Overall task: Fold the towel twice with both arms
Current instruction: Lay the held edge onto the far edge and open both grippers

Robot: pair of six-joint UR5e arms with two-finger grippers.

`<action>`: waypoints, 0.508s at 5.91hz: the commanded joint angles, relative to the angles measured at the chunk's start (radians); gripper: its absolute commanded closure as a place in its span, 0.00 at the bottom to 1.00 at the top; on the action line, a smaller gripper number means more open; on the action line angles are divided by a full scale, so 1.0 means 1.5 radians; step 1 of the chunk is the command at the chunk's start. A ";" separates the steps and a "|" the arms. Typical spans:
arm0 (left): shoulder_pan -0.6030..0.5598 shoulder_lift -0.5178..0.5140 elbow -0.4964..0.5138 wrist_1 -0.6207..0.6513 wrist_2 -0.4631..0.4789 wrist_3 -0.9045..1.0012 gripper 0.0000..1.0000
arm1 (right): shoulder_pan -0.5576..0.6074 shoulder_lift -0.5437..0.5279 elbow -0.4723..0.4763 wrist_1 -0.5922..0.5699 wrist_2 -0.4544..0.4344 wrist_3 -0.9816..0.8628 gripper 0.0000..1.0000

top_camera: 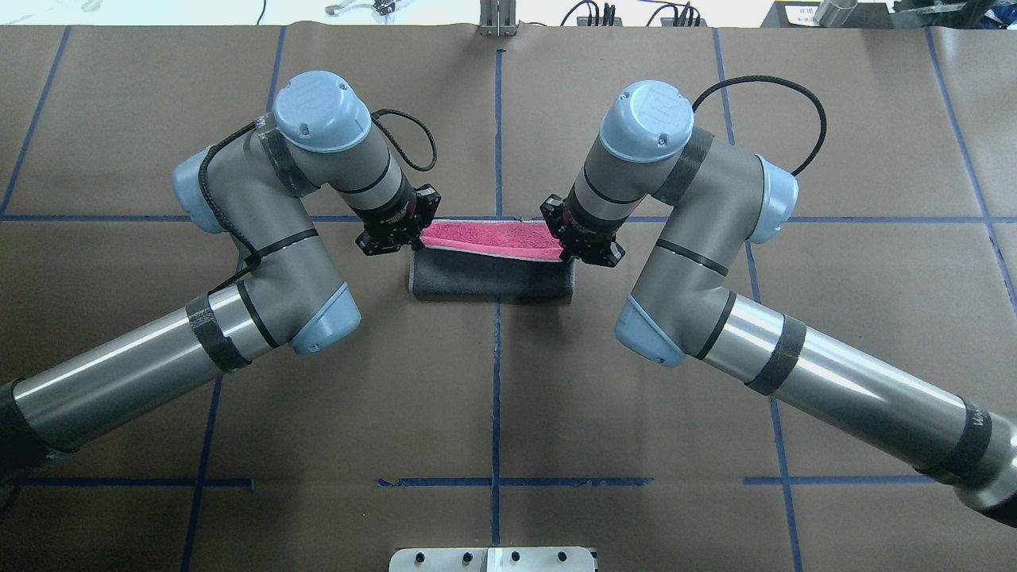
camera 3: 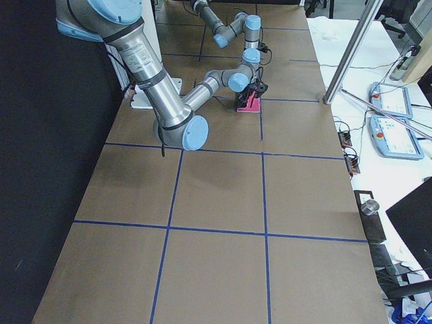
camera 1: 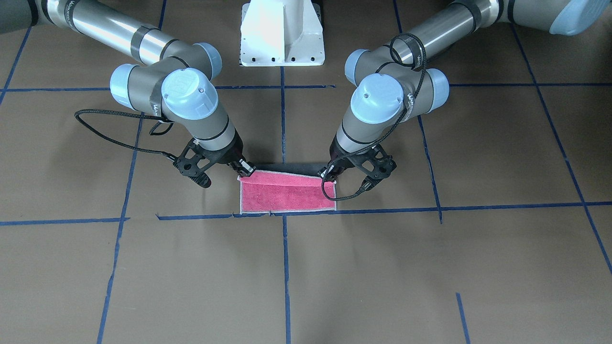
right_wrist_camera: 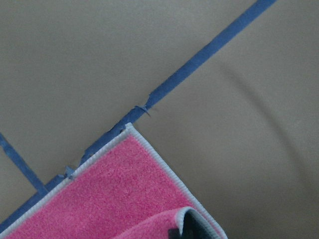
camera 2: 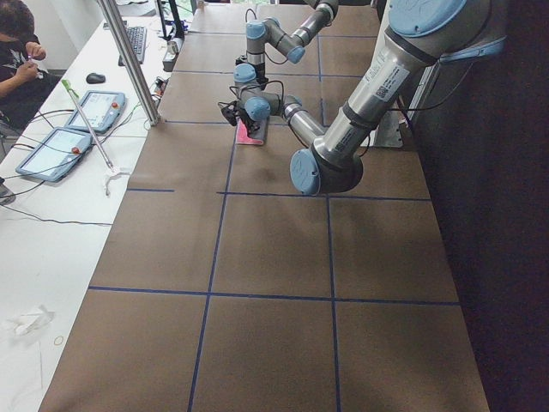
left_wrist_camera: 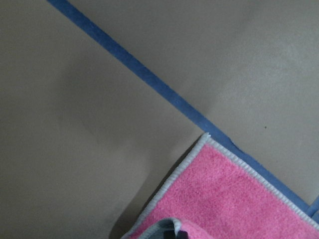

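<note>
Well, your small square pink and grey terry towel (camera 1: pixel 287 197) lies mid-frame, the black left gripper (camera 1: pixel 329 174) and right gripper (camera 1: pixel 246 171) each pinching a lifted corner, so fold one looks half done and fold two is not started.

Towel (camera 1: pixel 287 197) is lying around the table's middle, well apart from every edge. The half toward the operators' edge is lying flat, pink face up, with a whitish stitched rim. The half toward the robot's edge is standing raised and leaning over the flat half, showing its grey face to the robot's side. Left arm (top_camera: pixel 262 262) and right arm (top_camera: pixel 699 238) are reaching in from the robot's edge, wrists bent down. Left gripper (camera 1: pixel 329 173) and right gripper (camera 1: pixel 245 171) are each pinching a raised corner just above the table.
</note>
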 commanded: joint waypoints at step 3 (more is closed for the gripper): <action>-0.007 -0.008 0.029 -0.025 0.001 -0.008 1.00 | 0.003 0.021 -0.038 0.002 0.002 -0.007 0.98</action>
